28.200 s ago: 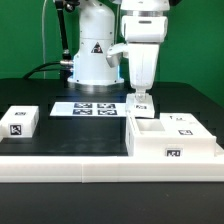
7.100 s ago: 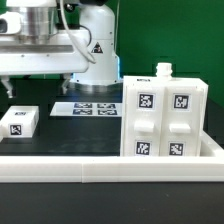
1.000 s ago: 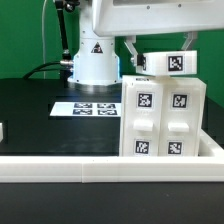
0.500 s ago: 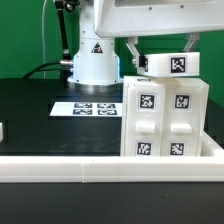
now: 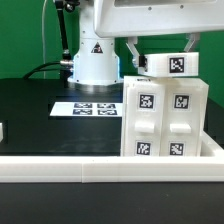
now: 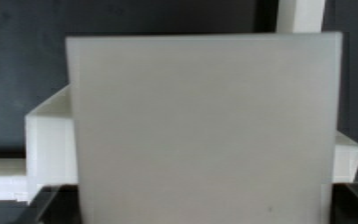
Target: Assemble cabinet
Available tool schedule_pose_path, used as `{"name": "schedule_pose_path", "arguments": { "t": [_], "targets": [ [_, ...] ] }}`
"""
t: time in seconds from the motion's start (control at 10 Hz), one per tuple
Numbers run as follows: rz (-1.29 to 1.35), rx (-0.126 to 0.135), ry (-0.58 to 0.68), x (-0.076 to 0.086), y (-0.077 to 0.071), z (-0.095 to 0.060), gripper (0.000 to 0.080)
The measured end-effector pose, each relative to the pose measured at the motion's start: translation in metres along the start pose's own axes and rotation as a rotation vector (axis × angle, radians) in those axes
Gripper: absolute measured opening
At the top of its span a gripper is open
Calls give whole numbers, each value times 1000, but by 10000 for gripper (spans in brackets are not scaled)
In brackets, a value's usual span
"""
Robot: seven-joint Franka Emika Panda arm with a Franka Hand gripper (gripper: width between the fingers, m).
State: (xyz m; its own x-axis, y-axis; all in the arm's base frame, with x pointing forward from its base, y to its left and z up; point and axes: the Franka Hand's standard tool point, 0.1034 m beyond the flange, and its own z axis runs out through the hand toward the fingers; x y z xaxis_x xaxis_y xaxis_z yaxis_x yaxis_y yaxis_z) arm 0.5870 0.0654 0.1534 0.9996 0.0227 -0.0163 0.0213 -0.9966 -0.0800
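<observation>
**Tagged block held over the upright cabinet, unchanged over the last half second**

Against the picture from half a second ago nothing is seen to have shifted; against the one from a second ago, the white block (image 5: 160, 65) is set slightly lower and more level. The gripper (image 5: 162, 56) is spread wide, its dark fingers (image 5: 131, 50) clamped on the block's two ends. Whether the block touches the cabinet (image 5: 163, 120) beneath cannot be told. The cabinet stands upright on the black table (image 5: 40, 100) at the exterior view's right, behind the white front rail (image 5: 60, 168). Four square black-and-white tags are borne on its panelled face and one on the block. More tags are printed on the marker board (image 5: 88, 108), and a triangle sticker is seen on the robot base (image 5: 97, 48). No writing can be read.
</observation>
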Motion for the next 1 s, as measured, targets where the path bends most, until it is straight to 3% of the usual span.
{"name": "schedule_pose_path", "arguments": {
  "t": [0.4, 0.6, 1.0],
  "targets": [
    [262, 7, -1, 0, -1, 0, 563],
    [453, 37, 12, 3, -1, 0, 563],
    [832, 59, 54, 7, -6, 1, 563]
  ]
}}
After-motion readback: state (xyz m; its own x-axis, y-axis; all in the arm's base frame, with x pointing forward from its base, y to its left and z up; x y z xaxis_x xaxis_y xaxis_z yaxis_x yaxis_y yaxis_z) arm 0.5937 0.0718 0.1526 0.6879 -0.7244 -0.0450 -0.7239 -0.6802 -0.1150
